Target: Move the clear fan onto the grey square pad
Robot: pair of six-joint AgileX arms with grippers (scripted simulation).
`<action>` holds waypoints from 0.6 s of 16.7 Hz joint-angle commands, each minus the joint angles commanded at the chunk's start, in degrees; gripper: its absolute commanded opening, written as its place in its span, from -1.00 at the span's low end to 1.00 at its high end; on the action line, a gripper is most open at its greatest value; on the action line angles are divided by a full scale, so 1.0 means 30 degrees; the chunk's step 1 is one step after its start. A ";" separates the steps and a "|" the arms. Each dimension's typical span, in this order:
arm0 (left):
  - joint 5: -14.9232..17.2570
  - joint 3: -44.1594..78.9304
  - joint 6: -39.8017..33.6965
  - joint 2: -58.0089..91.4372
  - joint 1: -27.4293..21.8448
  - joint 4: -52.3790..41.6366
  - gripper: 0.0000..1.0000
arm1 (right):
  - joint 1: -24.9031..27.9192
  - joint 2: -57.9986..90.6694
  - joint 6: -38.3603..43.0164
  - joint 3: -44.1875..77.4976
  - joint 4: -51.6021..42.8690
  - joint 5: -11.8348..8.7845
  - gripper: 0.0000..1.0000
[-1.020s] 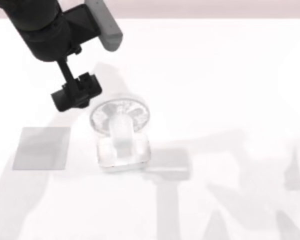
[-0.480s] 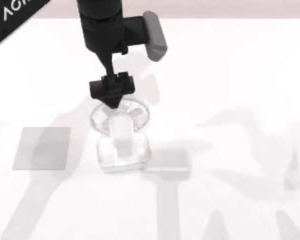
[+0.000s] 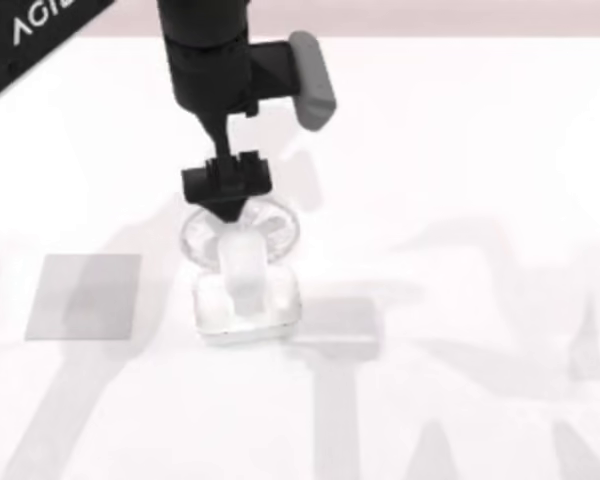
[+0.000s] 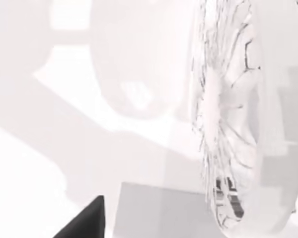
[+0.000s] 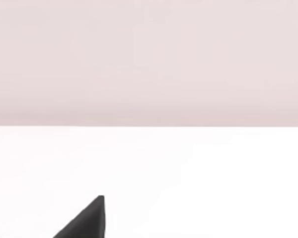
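The clear fan (image 3: 242, 262) stands upright near the table's middle, its round grille head (image 3: 238, 230) toward the back and its clear base (image 3: 248, 305) toward the front. My left gripper (image 3: 227, 203) hangs open right over the back rim of the head, pointing down. In the left wrist view the grille (image 4: 223, 124) fills the side close to the gripper (image 4: 159, 220), with one dark fingertip (image 4: 89, 220) beside it. The grey square pad (image 3: 83, 296) lies flat to the fan's left, apart from it, and shows as a grey sheet (image 4: 159, 210) in the left wrist view.
A smaller, paler grey rounded rectangle (image 3: 332, 328) lies against the right side of the fan's base. My right arm is outside the top view; a dark part of its gripper (image 5: 89, 220) shows over bare white table, with the pale back wall (image 5: 149, 59) beyond.
My left gripper swung right from beside the fan's head to directly over it, turning to point down. In the last half second it sank slightly. The fan and the pad did not move.
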 joint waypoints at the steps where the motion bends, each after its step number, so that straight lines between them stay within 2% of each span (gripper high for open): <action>1: -0.0001 -0.0626 -0.0001 -0.0087 -0.0002 0.0517 1.00 | 0.0000 0.0000 0.0000 0.0000 0.0000 0.0000 1.00; 6: -0.0004 -0.3836 -0.0011 -0.0492 0.0002 0.3252 1.00 | 0.0000 0.0000 0.0000 0.0000 0.0000 0.0000 1.00; 10: -0.0004 -0.4032 -0.0008 -0.0515 0.0002 0.3447 1.00 | 0.0000 0.0000 0.0000 0.0000 0.0000 0.0000 1.00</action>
